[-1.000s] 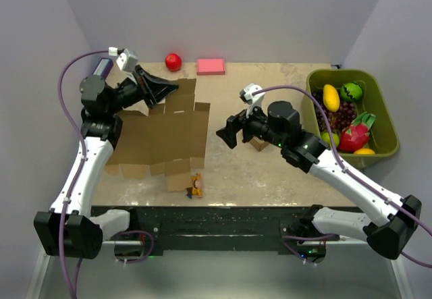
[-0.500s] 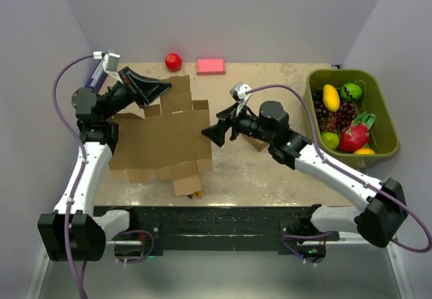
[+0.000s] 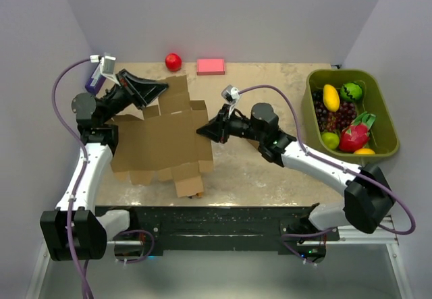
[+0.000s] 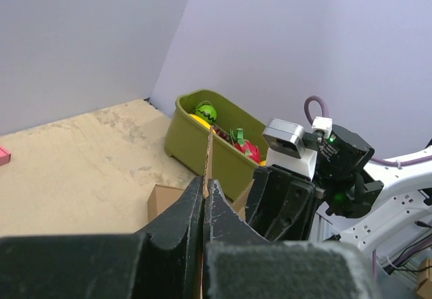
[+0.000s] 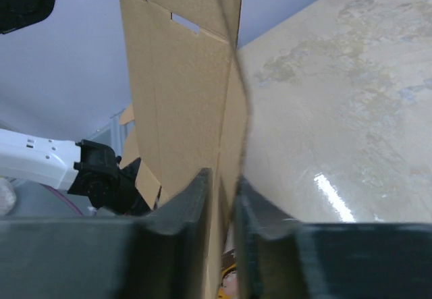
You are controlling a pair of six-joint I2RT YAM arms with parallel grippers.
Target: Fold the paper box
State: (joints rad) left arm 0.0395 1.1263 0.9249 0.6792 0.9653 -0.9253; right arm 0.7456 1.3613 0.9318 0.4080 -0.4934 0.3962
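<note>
Your left arm stands up from its base, elbow out at the far left, wrist aimed right. Left end effector (image 3: 160, 89) is pressed together on the far edge of the paper box (image 3: 165, 140); the left wrist view shows the fingers (image 4: 192, 201) pinching thin cardboard well above the surface (image 3: 270, 171).

Your right arm is stretched low and leftward across the middle. Right end effector (image 3: 201, 131) is on the sheet's right edge; the right wrist view shows cardboard (image 5: 182, 96) clamped between both fingers (image 5: 196, 191).

The paper box is an unfolded flat cut-out over the left half of the surface, with its far side raised. The green fruit bin (image 3: 312, 103) is at far right, well apart.
</note>
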